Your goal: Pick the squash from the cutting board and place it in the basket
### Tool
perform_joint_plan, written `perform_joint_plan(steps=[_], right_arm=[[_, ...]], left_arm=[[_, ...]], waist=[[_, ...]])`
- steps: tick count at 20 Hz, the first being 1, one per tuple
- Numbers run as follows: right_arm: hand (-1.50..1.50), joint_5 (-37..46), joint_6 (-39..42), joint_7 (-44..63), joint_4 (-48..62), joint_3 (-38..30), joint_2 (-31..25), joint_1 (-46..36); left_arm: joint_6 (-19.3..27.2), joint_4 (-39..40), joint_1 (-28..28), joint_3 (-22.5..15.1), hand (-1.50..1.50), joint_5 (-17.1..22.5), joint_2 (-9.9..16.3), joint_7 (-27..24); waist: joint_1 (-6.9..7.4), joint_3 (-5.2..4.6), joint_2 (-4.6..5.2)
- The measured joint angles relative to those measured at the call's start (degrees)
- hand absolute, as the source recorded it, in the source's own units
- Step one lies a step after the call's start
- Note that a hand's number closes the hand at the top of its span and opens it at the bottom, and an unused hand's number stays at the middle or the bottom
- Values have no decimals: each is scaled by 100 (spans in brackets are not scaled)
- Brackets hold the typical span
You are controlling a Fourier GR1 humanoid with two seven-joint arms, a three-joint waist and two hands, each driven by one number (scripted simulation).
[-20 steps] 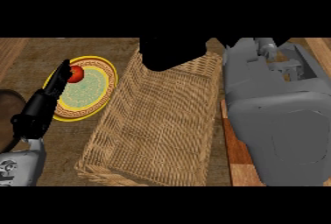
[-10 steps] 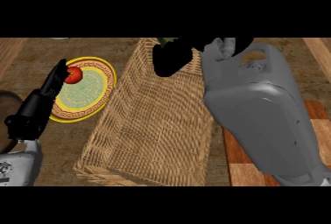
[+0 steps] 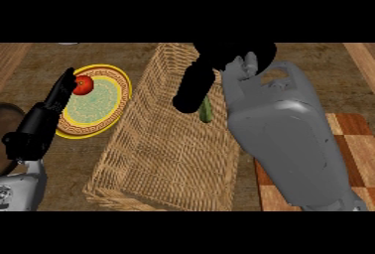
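Note:
The woven basket (image 3: 168,158) lies in the middle of the counter. My right hand (image 3: 219,62) hangs over the basket's far end, fingers curled down round the green squash (image 3: 206,111). Only the squash's lower end peeks out beside the fingers, just above the basket's weave. The grey right forearm (image 3: 282,139) covers the basket's right rim. A corner of the checkered cutting board (image 3: 353,145) shows at the right, mostly hidden by that forearm. My left hand (image 3: 45,116) rests at the left edge, fingers straight, pointing up over a plate.
A yellow-rimmed plate (image 3: 99,114) with a red tomato (image 3: 83,85) on it sits left of the basket, close to the left hand's fingertips. A dark round object (image 3: 6,116) shows at the far left edge.
My right arm has swung left and toward me over the basket, and the hand has come lower. The squash's green end now shows below the fingers. The left hand has stayed put.

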Motion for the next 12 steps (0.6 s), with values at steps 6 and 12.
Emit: perform_joint_plan(steps=[6,12], right_arm=[[-150,4,-690,49,-319,-481,83,20],[-150,474,-1784,-23,-609,-1336,18,105]], left_arm=[[-11,-22,100,-37,0,-38,-43,-85],[-57,-50,126,71,0,16,37,-109]], waist=[[30,1,7],[2,4,10]])
